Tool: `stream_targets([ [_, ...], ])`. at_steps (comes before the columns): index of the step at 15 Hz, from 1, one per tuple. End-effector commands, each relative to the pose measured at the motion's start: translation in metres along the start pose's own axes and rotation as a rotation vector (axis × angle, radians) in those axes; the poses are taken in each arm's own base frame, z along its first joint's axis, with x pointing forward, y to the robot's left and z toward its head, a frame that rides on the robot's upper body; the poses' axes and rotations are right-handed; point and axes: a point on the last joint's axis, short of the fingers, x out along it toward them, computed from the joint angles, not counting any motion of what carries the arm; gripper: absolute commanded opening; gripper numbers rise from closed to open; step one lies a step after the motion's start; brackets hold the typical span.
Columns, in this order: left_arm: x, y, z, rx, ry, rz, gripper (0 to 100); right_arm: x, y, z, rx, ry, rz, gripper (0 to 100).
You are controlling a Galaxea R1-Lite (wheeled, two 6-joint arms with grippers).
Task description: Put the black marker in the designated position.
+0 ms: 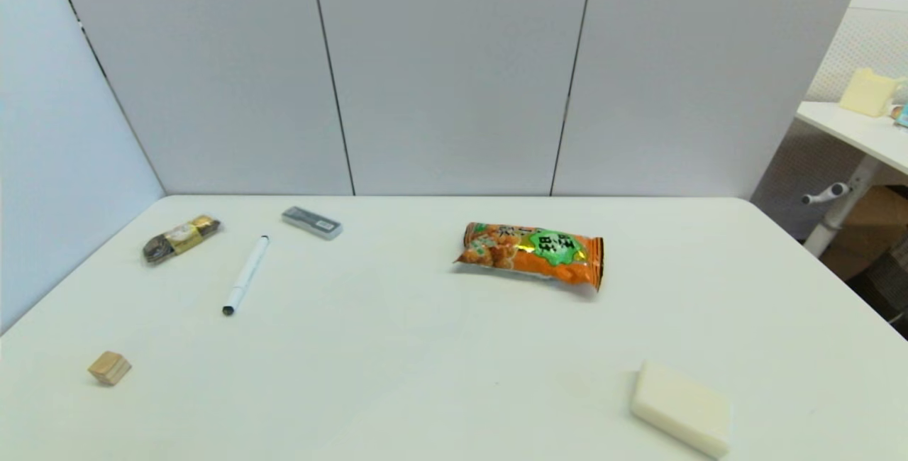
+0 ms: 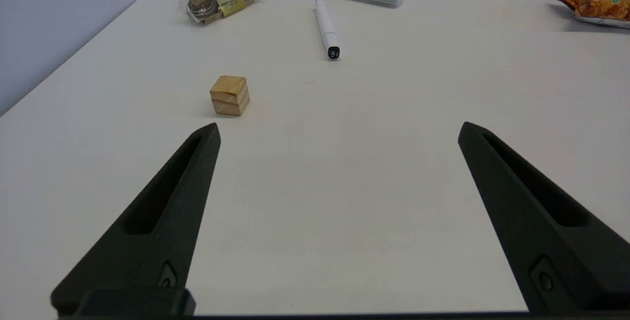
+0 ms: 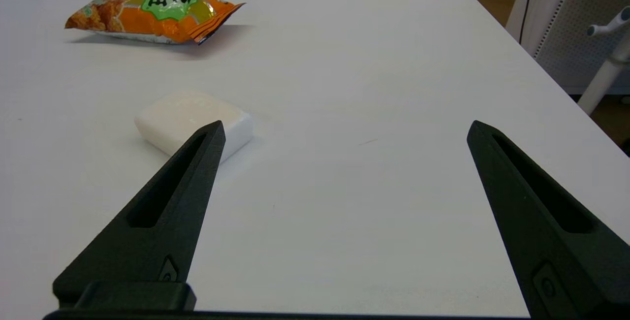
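We face a white table (image 1: pixel 440 376) with rounded far corners, pushed up against pale grey partition panels (image 1: pixel 454 71) split by thin dark vertical seams. Another pale panel (image 1: pixel 50 163) closes off our left side. To our right stands a second white desk (image 1: pixel 862 131) on a white leg (image 1: pixel 840 216) with a small handle, and a cream-coloured block (image 1: pixel 867 92) sits on it. Beneath that desk we see brown cardboard (image 1: pixel 876 223). Light falls evenly, with soft shadows.

Head camera high, facing 12 o'clock over the tabletop (image 1: pixel 440 347), both wrist cameras low near the surface, each sharing the orange snack bag (image 1: pixel 532 254) with it
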Motion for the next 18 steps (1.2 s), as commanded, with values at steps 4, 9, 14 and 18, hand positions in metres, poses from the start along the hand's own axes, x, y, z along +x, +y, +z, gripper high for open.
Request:
stream_targets([
  [4,0.0001,0.0000,0.0000,0.000,0.001,0.000,100,0.0001,0.0000,0.0000,0.000,0.001,0.001,100],
  [9,0.0001,0.0000,0.0000,0.000,0.001,0.000,100,0.0001,0.0000,0.0000,0.000,0.001,0.001,100],
  [14,0.0001,0.0000,0.0002,-0.023,0.000,0.002,100,0.0001,0.0000,0.0000,0.000,0.001,0.001,100],
  [18,0.0003,0.0000,0.0003,-0.023,0.003,0.002,100,0.0001,0.0000,0.0000,0.000,0.001,0.001,100],
])
